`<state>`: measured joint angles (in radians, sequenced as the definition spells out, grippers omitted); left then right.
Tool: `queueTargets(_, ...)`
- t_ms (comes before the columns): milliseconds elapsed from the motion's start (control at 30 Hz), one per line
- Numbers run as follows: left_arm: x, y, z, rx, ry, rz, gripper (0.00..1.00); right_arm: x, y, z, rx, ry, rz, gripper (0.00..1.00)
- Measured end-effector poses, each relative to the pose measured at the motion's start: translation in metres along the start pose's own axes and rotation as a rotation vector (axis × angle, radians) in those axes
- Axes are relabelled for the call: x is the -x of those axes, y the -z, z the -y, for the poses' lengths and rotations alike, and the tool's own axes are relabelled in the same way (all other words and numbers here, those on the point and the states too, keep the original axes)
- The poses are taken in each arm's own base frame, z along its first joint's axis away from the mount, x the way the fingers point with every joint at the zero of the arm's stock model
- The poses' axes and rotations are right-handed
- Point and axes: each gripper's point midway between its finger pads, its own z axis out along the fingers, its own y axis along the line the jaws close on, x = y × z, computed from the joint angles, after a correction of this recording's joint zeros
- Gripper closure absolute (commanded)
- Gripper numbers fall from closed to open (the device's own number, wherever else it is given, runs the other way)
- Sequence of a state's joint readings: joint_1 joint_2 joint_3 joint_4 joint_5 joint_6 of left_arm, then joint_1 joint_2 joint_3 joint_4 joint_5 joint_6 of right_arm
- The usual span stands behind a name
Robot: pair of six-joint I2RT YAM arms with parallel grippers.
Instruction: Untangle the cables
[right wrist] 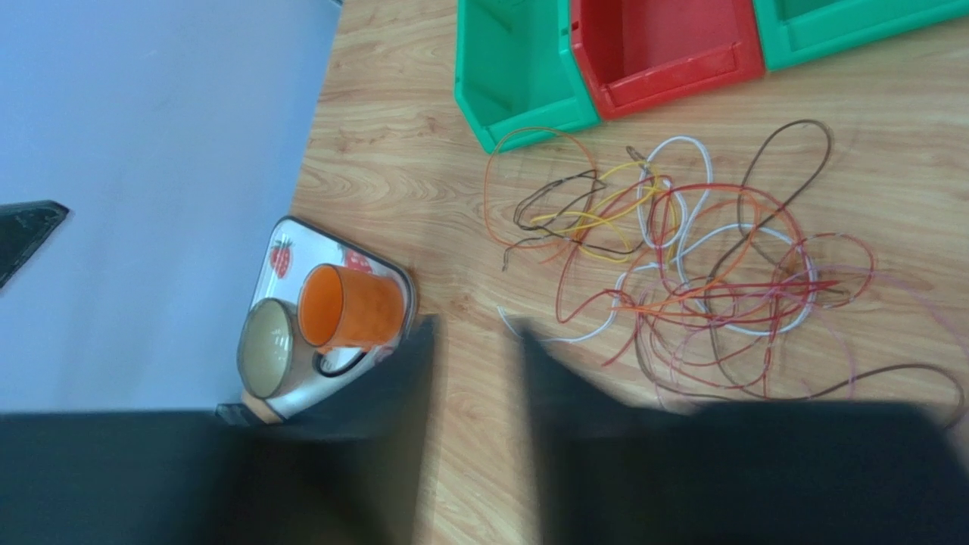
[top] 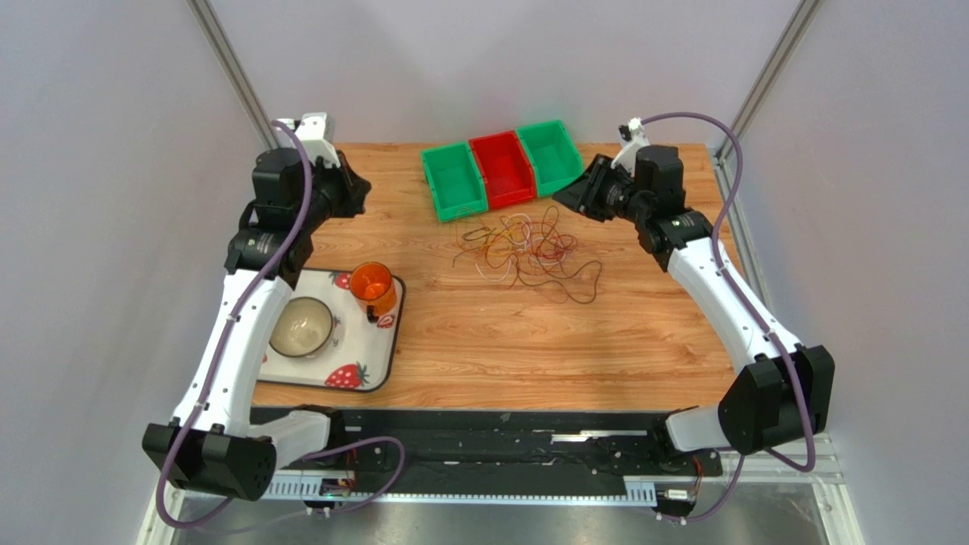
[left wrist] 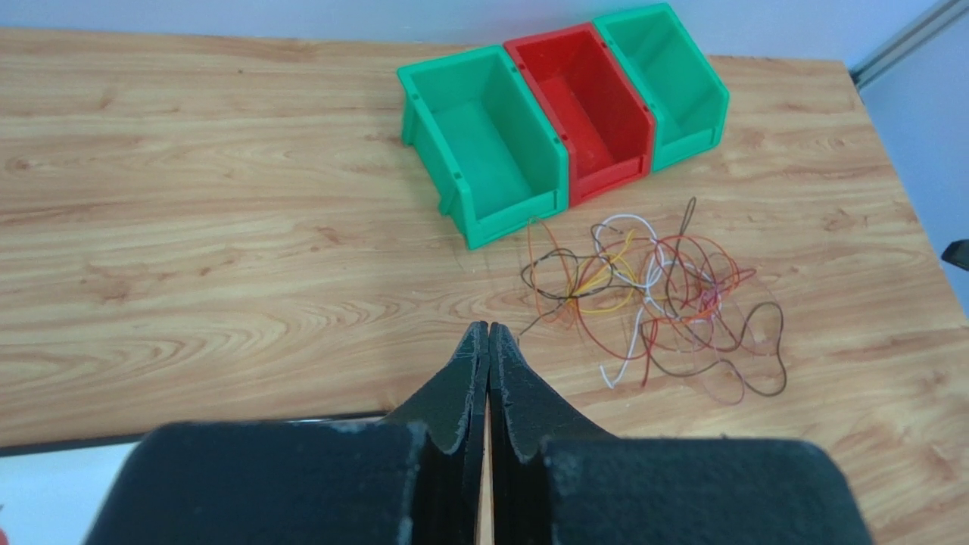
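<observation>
The cables lie in one tangled heap of thin red, brown, orange, yellow and white wires on the wooden table, just in front of the bins. They also show in the left wrist view and the right wrist view. My left gripper is raised at the back left, well to the left of the heap; its jaws are shut and empty. My right gripper hovers at the back right, close to the heap's right side; its blurred jaws stand apart and hold nothing.
Three bins stand in a row at the back: green, red, green. A strawberry-print tray at the front left holds an orange cup and a bowl. Metal frame posts rise at both back corners.
</observation>
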<state>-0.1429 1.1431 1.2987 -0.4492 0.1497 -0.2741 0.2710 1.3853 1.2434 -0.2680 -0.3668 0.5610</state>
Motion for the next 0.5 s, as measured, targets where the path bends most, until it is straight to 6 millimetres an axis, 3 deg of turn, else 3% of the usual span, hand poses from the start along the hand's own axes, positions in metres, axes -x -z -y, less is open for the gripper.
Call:
queueTargets(67,-0.005,-0.004,0.002,-0.019,0.004,-0.021,0.95,-0.002,0.0,0.0,0.01,-0.017,-0.01,1.0)
queueTargets(100,-0.007,-0.006,0.004,-0.029,0.005,-0.029,0.88,-0.001,0.0,-0.001,0.015,-0.025,-0.011,0.79)
queueTargets(133,-0.008,-0.007,0.005,-0.037,0.008,-0.035,0.78,-0.001,0.0,-0.001,0.017,-0.031,-0.013,0.02)
queueTargets(200,-0.012,-0.01,0.009,-0.06,0.013,-0.052,0.6,-0.001,0.0,-0.002,0.028,-0.05,-0.017,0.01)
queueTargets(233,-0.016,-0.014,0.011,-0.07,0.021,-0.067,0.42,-0.001,0.0,-0.002,0.034,-0.049,-0.018,0.0)
queueTargets(300,-0.024,-0.022,0.016,-0.087,0.027,-0.097,0.27,-0.003,-0.002,-0.002,0.044,-0.047,-0.02,0.01)
queueTargets(400,-0.041,-0.04,0.025,-0.108,0.044,-0.162,0.24,-0.012,-0.003,0.003,0.045,-0.054,-0.037,0.02)
queueTargets(500,-0.061,-0.063,0.03,-0.082,0.072,-0.229,0.28,-0.02,-0.005,0.008,0.039,-0.066,-0.054,0.06)
